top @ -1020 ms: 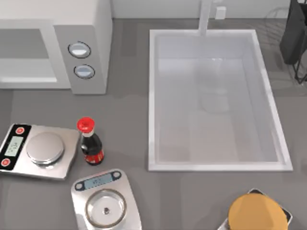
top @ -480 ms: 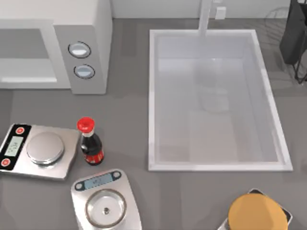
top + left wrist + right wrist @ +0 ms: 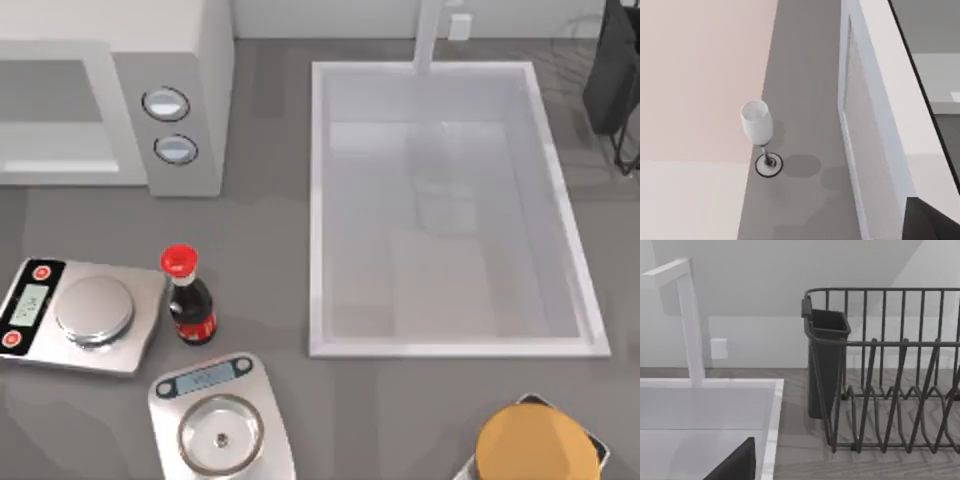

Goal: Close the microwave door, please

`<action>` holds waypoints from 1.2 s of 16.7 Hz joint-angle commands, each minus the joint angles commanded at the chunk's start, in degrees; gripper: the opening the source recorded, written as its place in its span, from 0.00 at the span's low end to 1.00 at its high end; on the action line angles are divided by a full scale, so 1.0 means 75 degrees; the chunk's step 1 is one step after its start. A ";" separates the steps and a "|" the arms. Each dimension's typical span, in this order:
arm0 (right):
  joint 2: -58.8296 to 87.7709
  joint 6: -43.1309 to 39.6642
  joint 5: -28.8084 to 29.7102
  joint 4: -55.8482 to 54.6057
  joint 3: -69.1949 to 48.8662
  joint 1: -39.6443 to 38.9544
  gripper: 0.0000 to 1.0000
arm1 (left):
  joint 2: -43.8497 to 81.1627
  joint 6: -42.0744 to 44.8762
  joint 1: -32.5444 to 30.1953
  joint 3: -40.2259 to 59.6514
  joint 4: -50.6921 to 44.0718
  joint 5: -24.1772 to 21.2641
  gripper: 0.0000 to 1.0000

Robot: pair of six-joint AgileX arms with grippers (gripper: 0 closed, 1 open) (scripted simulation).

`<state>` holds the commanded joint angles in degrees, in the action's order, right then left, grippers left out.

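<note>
The white microwave (image 3: 190, 40) stands at the table's back left. Its grey front panel (image 3: 170, 125) carries two round dials, and left of the panel its cavity (image 3: 50, 115) lies open to view. In the left wrist view a tall white panel (image 3: 875, 150), seemingly the open door seen edge-on, runs close past the camera. A dark piece of my left gripper (image 3: 930, 222) shows beside that panel. A dark piece of my right gripper (image 3: 735, 465) shows at the bottom of the right wrist view.
A white sink (image 3: 320, 200) fills the middle, with its faucet (image 3: 428, 35) behind. Two scales (image 3: 85, 315) (image 3: 220, 420) and a red-capped sauce bottle (image 3: 187, 300) sit front left. An orange round object (image 3: 530, 445) lies front right. A wine glass (image 3: 760, 132) stands near the door. The dish rack (image 3: 890, 390) is back right.
</note>
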<state>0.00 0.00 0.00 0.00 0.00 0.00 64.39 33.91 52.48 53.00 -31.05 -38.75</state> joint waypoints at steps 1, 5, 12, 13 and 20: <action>0.0000 0.0000 0.0000 0.0000 0.0000 0.0000 1.00 | 0.0733 0.0368 0.0150 0.0451 -0.0233 0.0002 0.00; 0.0000 0.0000 0.0000 0.0000 0.0000 0.0000 1.00 | 0.3052 0.1604 0.0601 0.1948 -0.1004 0.0059 0.00; 0.0000 0.0000 0.0000 0.0000 0.0000 0.0000 1.00 | 0.4166 0.2286 0.0812 0.2763 -0.1419 0.0131 0.00; 0.0000 0.0000 0.0000 0.0000 0.0000 0.0000 1.00 | 0.4166 0.2286 0.0812 0.2763 -0.1419 0.0131 0.00; 0.0000 0.0000 0.0000 0.0000 0.0000 0.0000 1.00 | 0.4573 0.2301 0.0798 0.1878 -0.0119 0.0123 0.00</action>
<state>0.00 0.00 0.00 0.00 0.00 0.00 98.68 51.17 58.47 67.08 -31.94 -37.83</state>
